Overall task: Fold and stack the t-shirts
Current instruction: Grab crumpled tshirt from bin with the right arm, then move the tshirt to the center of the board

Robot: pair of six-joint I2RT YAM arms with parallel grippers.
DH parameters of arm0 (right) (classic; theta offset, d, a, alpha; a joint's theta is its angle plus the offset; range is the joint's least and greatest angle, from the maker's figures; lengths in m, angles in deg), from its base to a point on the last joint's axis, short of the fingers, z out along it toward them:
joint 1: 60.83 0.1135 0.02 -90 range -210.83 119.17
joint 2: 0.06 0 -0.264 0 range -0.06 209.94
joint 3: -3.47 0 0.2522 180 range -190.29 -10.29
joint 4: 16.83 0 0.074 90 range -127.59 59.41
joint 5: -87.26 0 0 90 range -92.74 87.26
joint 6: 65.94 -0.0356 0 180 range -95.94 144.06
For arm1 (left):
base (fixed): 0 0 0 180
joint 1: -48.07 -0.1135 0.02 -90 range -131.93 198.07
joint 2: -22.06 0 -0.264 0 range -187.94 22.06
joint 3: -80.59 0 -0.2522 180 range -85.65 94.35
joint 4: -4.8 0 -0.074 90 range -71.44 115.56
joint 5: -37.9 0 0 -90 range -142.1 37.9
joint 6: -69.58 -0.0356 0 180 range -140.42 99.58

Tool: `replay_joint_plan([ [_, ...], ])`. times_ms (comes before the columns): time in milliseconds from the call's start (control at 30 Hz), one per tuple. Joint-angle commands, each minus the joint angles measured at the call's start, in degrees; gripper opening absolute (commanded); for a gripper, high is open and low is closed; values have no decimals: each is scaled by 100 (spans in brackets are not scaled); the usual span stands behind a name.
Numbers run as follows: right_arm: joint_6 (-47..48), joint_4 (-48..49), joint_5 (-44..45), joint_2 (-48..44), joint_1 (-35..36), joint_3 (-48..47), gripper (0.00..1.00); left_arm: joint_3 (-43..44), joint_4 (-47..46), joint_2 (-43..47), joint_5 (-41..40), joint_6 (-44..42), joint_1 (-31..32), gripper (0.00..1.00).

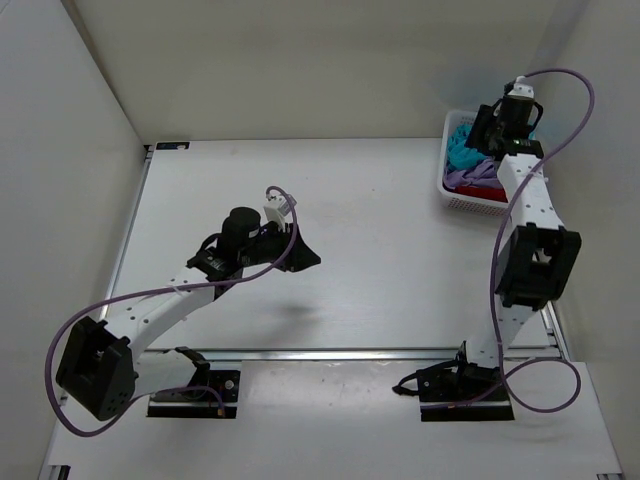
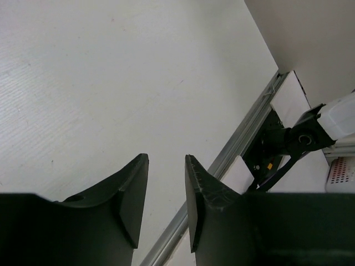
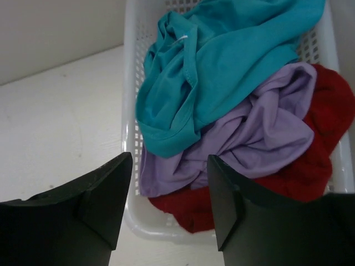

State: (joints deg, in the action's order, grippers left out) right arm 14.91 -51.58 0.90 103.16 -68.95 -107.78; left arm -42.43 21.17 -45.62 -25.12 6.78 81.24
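Right wrist view: right gripper (image 3: 170,160) gapes wide and empty above the basket (image 3: 132,66) where teal t-shirt (image 3: 222,66), lavender t-shirt (image 3: 260,133) and red t-shirt (image 3: 327,122) lie heaped; left gripper (image 2: 166,160), narrowly parted, holds nothing.

Both parted: left gripper (image 2: 166,162), right gripper (image 3: 170,162)

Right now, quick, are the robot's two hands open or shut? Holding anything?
Left gripper: partly open, holding nothing.
Right gripper: wide open over the basket, holding nothing.
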Motion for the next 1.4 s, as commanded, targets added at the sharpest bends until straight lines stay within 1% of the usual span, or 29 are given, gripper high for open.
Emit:
replay_joint_plan([
  [0, 221, -352, 67, 715, -198, -735, 55, -24, 11, -17, -167, -119, 119, 45],
  [100, 115, -292, -267, 1190, -278, -1043, 57, -16, 38, -52, -281, -180, 111, 47],
  [167, 97, -318, -197, 1376, -226, -1271, 56, -7, 46, -87, -264, -189, 41, 49],
  [267, 159, -361, -232, 1727, -225, -1578, 52, -15, 55, -149, -229, -207, -30, 49],
  [367, 133, -546, -293, 2043, -225, -2035, 38, -50, -33, -193, -245, -145, -73, 48],
  [400, 150, -581, -311, 2157, -199, -2220, 29, -86, -59, -167, -185, -180, -65, 48],
  [500, 211, -686, -320, 2281, -164, -2484, 11, -112, -120, -158, -237, -110, -109, 48],
  [533, 203, -643, -276, 2264, -155, -2572, 2, -104, -103, -149, -220, -118, -74, 47],
  [567, 203, -669, -285, 2220, -129, -2625, 0, -138, -94, -192, -220, -101, -100, 47],
  [633, 194, -730, -320, 2097, -137, -2792, 0, -95, -94, -158, -203, -101, -117, 46],
  [700, 124, -740, -582, 1782, -137, -2880, 0, -60, -77, -132, -255, -92, -205, 46],
  [733, 89, -766, -697, 1511, -94, -2994, 0, -33, -42, -97, -246, -5, -275, 45],
  [800, 115, -565, -820, 765, 38, -2995, 0, 19, -76, -70, -220, 83, -355, 46],
  [833, 193, -416, -812, 561, 178, -3004, 0, 28, -68, -35, -255, 92, -398, 46],
  [900, 447, -195, -672, -193, 556, -3012, 1, 63, -33, -61, -272, 145, -425, 47],
  [1000, 1123, 234, -103, -932, 1643, -2899, 0, 116, -76, -52, -185, 241, -600, 48],
  [1033, 1213, 314, -31, -1170, 1795, -2802, 0, 125, -111, -26, -158, 294, -584, 48],
  [1067, 1318, 376, -65, -1225, 2083, -2810, 0, 134, -138, -9, -150, 347, -679, 48],
  [1167, 1362, 482, -276, -1532, 2612, -2723, 0, 90, -129, 88, -88, 575, -1056, 49],
  [1200, 1302, 578, -502, -1637, 2718, -2653, 0, 81, -147, 141, -70, 637, -1267, 50],
  [1267, 1066, 631, -897, -1752, 2728, -2486, 0, 125, -60, 211, -53, 638, -1479, 52],
  [1300, 934, 658, -1152, -1822, 2684, -2415, 0, 221, 98, 229, -209, 576, -1576, 53],
  [1333, 750, 701, -1190, -1919, 2641, -2162, 0, 317, 238, 246, -341, 567, -1629, 53],
  [1367, 565, 754, -1286, -2007, 2527, -1690, 0, 345, 266, 325, -447, 576, -1725, 53],
])
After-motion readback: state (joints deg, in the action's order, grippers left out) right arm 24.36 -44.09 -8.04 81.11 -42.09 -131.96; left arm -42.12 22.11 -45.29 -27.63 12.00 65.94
